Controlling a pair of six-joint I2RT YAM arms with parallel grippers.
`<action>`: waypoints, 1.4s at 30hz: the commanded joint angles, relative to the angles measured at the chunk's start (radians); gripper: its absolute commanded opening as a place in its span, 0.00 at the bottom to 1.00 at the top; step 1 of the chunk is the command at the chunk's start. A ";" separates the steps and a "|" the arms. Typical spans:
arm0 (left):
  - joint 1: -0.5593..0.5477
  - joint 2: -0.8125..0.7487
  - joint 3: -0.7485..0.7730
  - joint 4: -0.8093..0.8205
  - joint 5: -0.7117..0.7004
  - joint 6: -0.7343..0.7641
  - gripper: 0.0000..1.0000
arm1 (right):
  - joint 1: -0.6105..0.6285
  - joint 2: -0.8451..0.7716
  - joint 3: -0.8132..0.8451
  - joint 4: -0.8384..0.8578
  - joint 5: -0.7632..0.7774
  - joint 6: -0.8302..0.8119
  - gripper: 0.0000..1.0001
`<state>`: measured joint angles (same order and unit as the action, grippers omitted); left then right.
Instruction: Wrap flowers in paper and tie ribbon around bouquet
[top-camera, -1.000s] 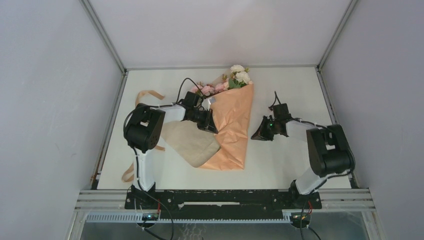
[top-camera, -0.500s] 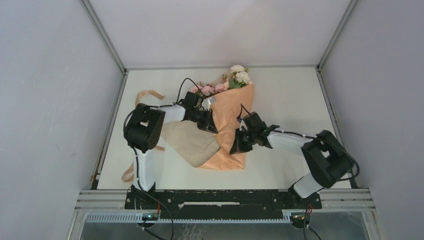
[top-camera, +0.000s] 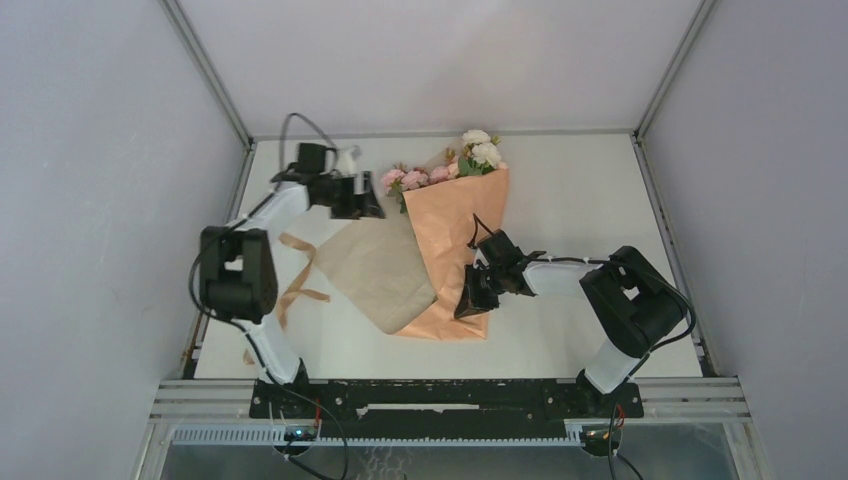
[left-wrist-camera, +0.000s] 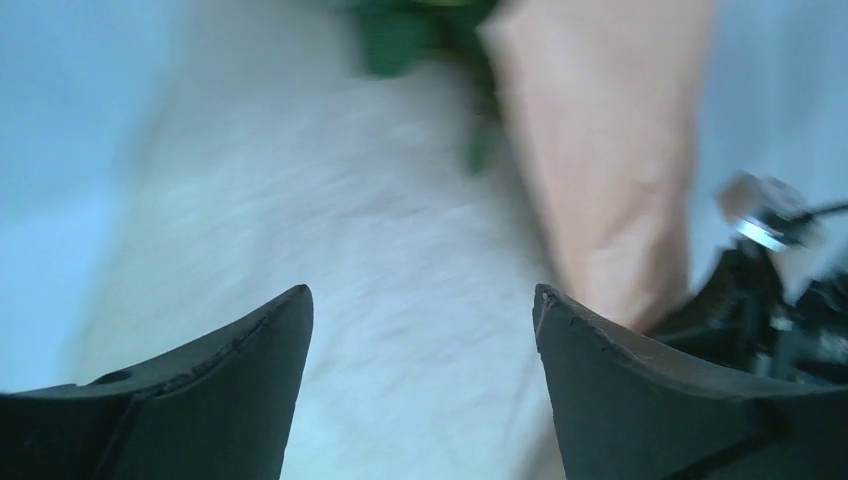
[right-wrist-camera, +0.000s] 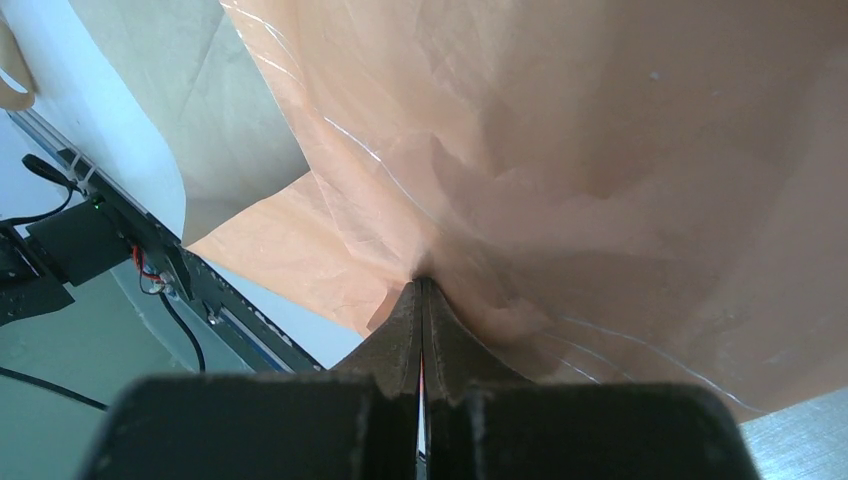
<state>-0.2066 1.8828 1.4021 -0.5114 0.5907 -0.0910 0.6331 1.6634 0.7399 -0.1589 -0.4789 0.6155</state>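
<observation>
Near rail: black bar along the table's near edge, carrying both arm bases.
Near strip of table: white, matte and bare between the rail and the paper's near corner.
Right claw: shut tight, both fingers flush together, tips planted on the near end of the paper. The wrist view shows creases running into the tips; whether a fold is nipped between them cannot be told.
Paper, shape: an orange-tan cone, narrow near the rail and widening toward the far wall, with 1 straight edge on its right side.
Paper, texture: crinkled kraft with fine pale crease lines.
Pale flap: the sheet's duller brown underside, spread flat left of the cone with a pointed near corner.
Room on the right: a wide bare stretch of table right of the cone, crossed only by the right forearm.
Ribbon: narrow tan strip looping along the table's left side, partly under the left arm, apart from the paper.
Left claw: jaws wide apart with nothing between them, held over the far-left part of the table and aimed at the flowers, just short of them.
Left wrist view: blurred, with the pale flap between the 2 dark fingers.
Flowers: pink and cream-white roses with green leaves spilling from the cone's wide end, close to the table's far edge.
</observation>
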 joint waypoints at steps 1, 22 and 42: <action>0.175 -0.111 -0.184 -0.010 -0.183 -0.022 0.84 | 0.020 0.022 -0.005 -0.004 0.075 -0.016 0.00; 0.158 0.192 0.203 -0.441 -0.465 0.497 0.86 | 0.027 0.075 -0.014 0.014 0.061 -0.037 0.00; 0.036 0.242 0.241 -0.753 0.146 0.570 0.74 | 0.019 0.083 -0.014 0.005 0.063 -0.063 0.00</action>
<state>-0.1719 2.1735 1.6512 -1.2129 0.5201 0.4397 0.6434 1.7046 0.7433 -0.0898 -0.5327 0.6094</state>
